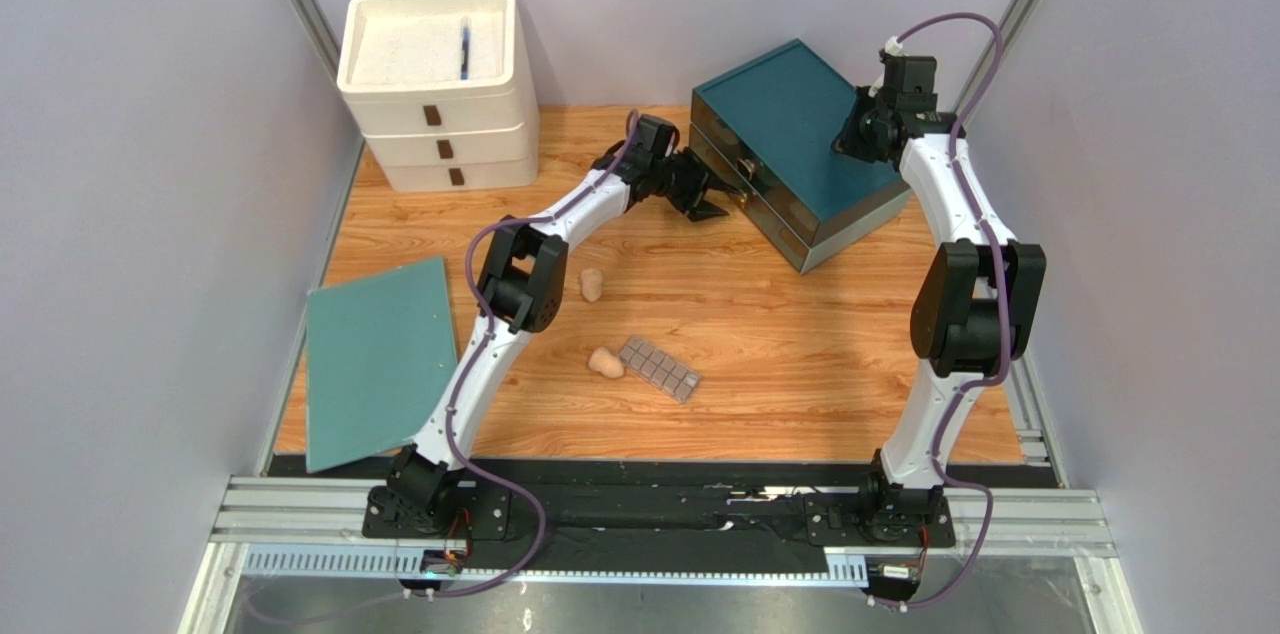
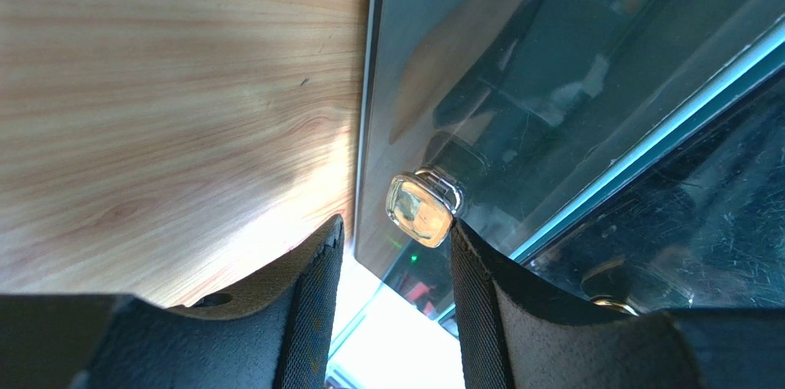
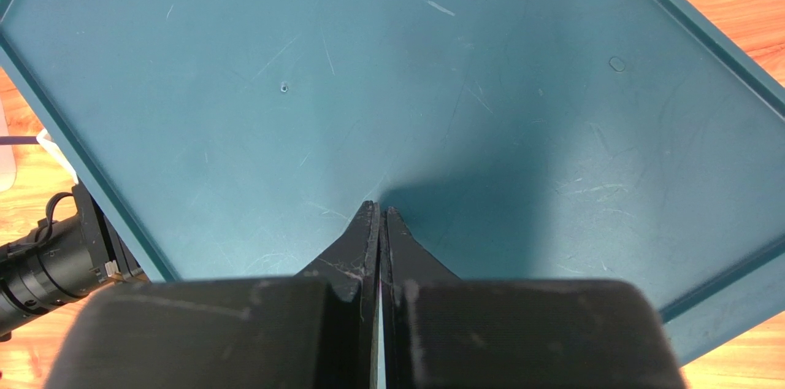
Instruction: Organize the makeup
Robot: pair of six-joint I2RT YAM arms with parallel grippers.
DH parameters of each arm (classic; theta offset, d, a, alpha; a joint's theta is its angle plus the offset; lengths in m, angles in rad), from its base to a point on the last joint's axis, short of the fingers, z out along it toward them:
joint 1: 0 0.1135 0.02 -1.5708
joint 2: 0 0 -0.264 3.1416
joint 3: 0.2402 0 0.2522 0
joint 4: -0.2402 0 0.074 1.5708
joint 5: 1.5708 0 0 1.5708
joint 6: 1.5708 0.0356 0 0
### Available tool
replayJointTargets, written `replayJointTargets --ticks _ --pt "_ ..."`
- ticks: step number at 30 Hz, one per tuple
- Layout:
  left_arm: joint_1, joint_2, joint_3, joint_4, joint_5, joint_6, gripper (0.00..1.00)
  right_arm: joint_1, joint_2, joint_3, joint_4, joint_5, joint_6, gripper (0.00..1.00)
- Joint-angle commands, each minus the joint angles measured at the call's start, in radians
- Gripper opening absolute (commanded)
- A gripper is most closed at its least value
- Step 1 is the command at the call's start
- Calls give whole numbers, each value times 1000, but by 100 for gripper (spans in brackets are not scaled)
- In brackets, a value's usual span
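Your left end effector (image 2: 396, 228) stands open around the faceted metal knob (image 2: 422, 209) on the front of the dark teal drawer chest (image 1: 781, 109). Its right pad just touches the knob, its left pad is apart from it, and it grips nothing. Judged from the task, that straddle sets up a pull to open a drawer for the makeup. Your right end effector (image 3: 380, 209) is closed tight on nothing, its tips planted on the chest's flat top, most likely to pin the chest so it does not slide across the desk (image 1: 781, 349) when the knob is drawn. The makeup in sight lies loose mid-desk, apart from both end effectors: 2 beige sponges (image 1: 592, 283) (image 1: 606, 361) and, just beside the one nearer the bases, the grey-brown gridded palette (image 1: 661, 367). No tube or bottle can be made out. The left wrist camera best shows the knob and the gap around it, and only the right wrist camera shows the shut fingers meeting the lid. Only the top camera shows the sponges, the palette, the flat teal sheet (image 1: 380, 360) at the left edge and the white stacked drawer unit (image 1: 436, 109) at the back left.
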Motion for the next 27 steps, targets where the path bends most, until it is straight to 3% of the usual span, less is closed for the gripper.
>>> replayJointTargets --ticks 1,15,27 --pt "-6 19 64 -141 -32 71 52 -1 56 -39 -147 -18 -26 0" --pt "8 -39 20 -416 -89 216 52 -11 67 -42 -150 -36 -23 0" --pt "66 -312 -342 -453 -179 365 53 -12 71 -45 -149 -66 -6 0"
